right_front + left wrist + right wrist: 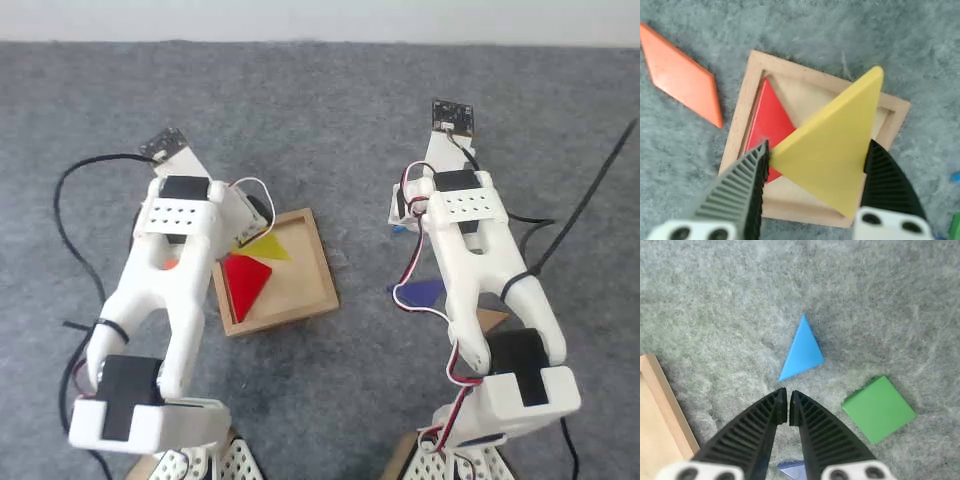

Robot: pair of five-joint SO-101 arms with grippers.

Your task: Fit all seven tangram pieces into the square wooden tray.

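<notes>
Over the square wooden tray [285, 317], we see the left gripper [817, 150] holding the yellow triangle [835, 145]. Its two fingers press on the triangle from both sides. The yellow triangle sits tilted above the tray, and one of its points goes out over the tray's rim. We cannot tell if it touches the wood under it.

Inside the tray lies the red triangle [771, 125]. It is flat and pushed up against one wall. Part of it is hidden under the yellow triangle.

Just outside the tray, on the gray carpet [330, 120], lies the orange slanted piece [682, 75]. It does not touch the tray.

Beside the tray, the right gripper [788, 392] hangs low over the carpet. Its fingers are pressed almost together and hold nothing. Just past its tips lies the light blue triangle [801, 350]. Near that is the green square [879, 409], and the two do not touch. A corner of the tray shows off to one side in the right wrist view.

From above we also see the dark blue piece [420, 293] and the brown triangle [492, 320], both partly hidden under the right arm.
</notes>
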